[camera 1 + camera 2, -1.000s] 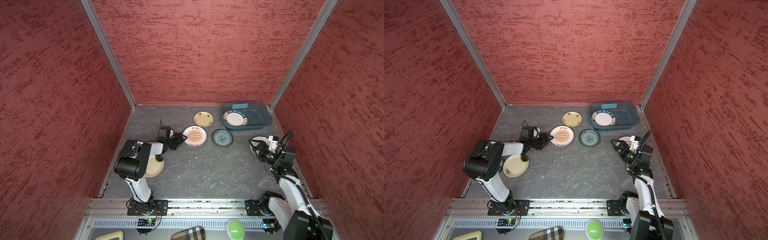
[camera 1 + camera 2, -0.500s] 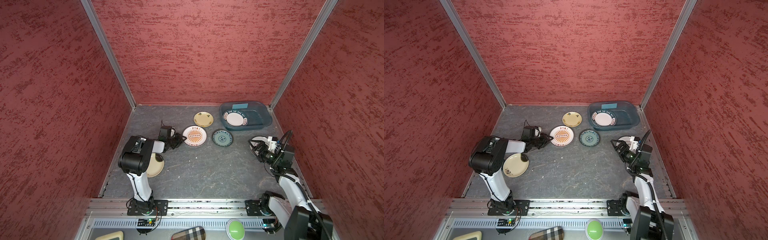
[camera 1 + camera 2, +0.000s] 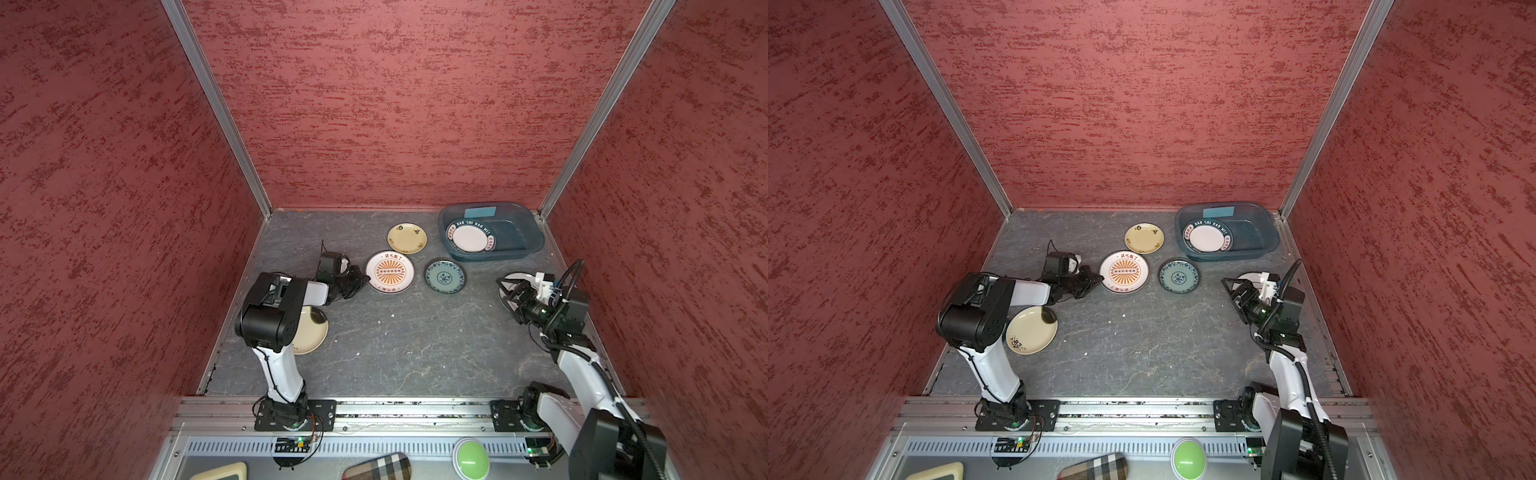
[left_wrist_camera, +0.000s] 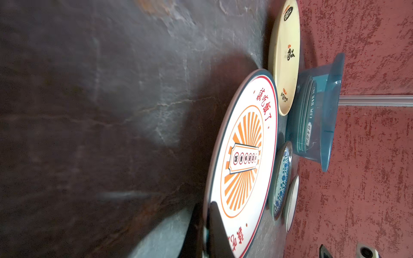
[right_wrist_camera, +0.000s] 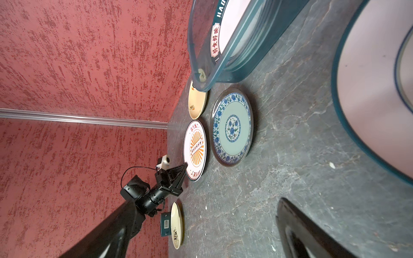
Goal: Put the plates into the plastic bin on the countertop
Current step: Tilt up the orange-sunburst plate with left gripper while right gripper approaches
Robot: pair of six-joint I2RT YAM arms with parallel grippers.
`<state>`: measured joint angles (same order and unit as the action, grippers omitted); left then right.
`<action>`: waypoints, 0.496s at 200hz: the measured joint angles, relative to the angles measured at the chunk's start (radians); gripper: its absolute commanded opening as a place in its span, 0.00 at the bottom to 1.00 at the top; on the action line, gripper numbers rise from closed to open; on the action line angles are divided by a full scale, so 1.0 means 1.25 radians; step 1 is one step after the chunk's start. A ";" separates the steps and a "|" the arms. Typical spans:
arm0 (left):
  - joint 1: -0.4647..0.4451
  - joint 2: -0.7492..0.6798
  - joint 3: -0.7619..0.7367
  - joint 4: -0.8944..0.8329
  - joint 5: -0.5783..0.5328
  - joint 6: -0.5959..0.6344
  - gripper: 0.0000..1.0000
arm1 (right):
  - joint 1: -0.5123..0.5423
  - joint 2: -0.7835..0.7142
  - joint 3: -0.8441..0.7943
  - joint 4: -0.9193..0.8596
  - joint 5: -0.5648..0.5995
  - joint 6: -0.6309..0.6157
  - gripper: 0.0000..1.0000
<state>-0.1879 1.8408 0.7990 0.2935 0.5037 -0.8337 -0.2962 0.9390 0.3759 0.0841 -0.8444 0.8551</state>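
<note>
The dark stone-look surface (image 3: pixel 395 353) is boxed in by red textured walls (image 3: pixel 374 104). The plastic bin (image 3: pixel 517 237) sits at its far right corner. A stack of teal-rimmed plates (image 3: pixel 470 237) lies flat in the bin's left half, and the left wrist view shows several rims one upon another.

The sunburst plate (image 3: pixel 390 272) lies left of centre, well apart from the bin. The left hand (image 3: pixel 365 281) meets it from the left, low and nearly level with the surface, and is closed on the rim nearest it. In the left wrist view one finger (image 4: pixel 215 225) lies over the top of the rim and the other under it. Whether that edge is off the surface cannot be told.

Between this plate and the bin lie two smaller ones: the yellow plate (image 3: pixel 407 238) just behind it and the teal patterned plate (image 3: pixel 445 276) just to its right. A cream plate (image 3: pixel 1032 330) lies near the front left, partly under the left arm (image 3: pixel 976 316).

Near the right wall a white plate (image 5: pixel 375 89) lies half hidden beneath the right hand (image 3: pixel 508 287), whose jaws stand wide with nothing gripped.
</note>
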 measured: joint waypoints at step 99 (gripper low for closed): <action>0.000 -0.108 -0.026 -0.023 0.035 -0.036 0.00 | 0.137 0.016 0.088 -0.031 0.049 -0.028 0.99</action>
<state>-0.1879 1.7054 0.7666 0.2649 0.5476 -0.8783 -0.1249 0.9588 0.4854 0.0456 -0.7837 0.8200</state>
